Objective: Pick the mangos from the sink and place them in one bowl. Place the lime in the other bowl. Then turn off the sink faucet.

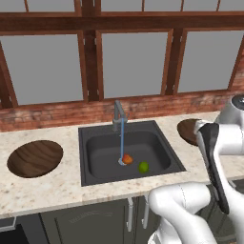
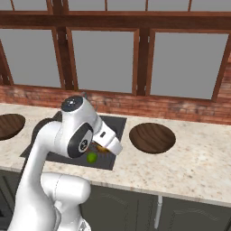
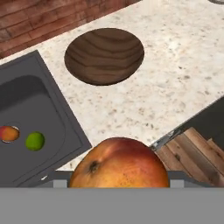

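Note:
My gripper point(image 2: 107, 147) is shut on an orange-red mango point(image 3: 119, 162), which looms large at the bottom of the hand view; the fingertips show on either side of it. It hangs over the counter's front edge, between the sink point(image 1: 95, 152) and the right wooden bowl point(image 3: 104, 54), which is empty. In the dark basin lie the other mango point(image 1: 127, 158) by the drain and the green lime point(image 1: 143, 167) to its right. Water streams from the grey faucet point(image 1: 117, 116). The left bowl point(image 1: 35, 157) sits empty on the counter left of the sink.
Speckled beige counter point(image 3: 175, 74) surrounds the sink. A brick ledge and windows run behind it. My white arm point(image 1: 214, 157) covers part of the right bowl in the left base view. Dark cabinet fronts and wooden floor lie below the counter edge.

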{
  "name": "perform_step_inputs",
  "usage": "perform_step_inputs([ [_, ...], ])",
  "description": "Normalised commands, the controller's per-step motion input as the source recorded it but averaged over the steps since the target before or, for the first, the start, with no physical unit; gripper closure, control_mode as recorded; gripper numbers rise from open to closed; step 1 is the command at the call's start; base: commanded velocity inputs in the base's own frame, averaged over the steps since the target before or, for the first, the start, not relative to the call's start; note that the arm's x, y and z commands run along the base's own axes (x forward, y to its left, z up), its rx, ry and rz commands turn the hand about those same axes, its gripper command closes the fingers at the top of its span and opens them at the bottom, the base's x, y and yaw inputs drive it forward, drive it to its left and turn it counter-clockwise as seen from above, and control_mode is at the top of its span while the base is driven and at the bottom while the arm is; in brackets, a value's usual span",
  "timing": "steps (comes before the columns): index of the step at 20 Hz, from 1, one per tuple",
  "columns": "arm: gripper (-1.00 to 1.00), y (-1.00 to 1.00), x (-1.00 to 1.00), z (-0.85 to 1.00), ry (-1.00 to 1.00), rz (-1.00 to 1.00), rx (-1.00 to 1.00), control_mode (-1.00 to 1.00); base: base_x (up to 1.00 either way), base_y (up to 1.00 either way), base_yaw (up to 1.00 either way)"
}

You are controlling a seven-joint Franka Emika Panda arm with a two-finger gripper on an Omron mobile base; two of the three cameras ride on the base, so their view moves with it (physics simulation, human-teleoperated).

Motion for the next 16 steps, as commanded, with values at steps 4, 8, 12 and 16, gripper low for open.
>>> perform_step_inputs([
  [4, 1.0, -0.79, 0.17, 0.14, -0.08, 0.14, 0.16, -1.0, 0.0, 0.0, 0.0],
  [8, 1.0, -0.5, 0.36, 0.14, 0.0, 0.12, 0.12, -1.0, 0.0, 0.0, 0.0],
  [12, 1.0, -0.25, 0.51, 0.25, 0.09, 0.06, 0.03, -1.0, 0.0, 0.0, 0.0],
  [16, 1.0, -0.12, 0.65, 0.13, 0.19, 0.03, 0.0, -1.0, 0.0, 0.0, 0.0],
])
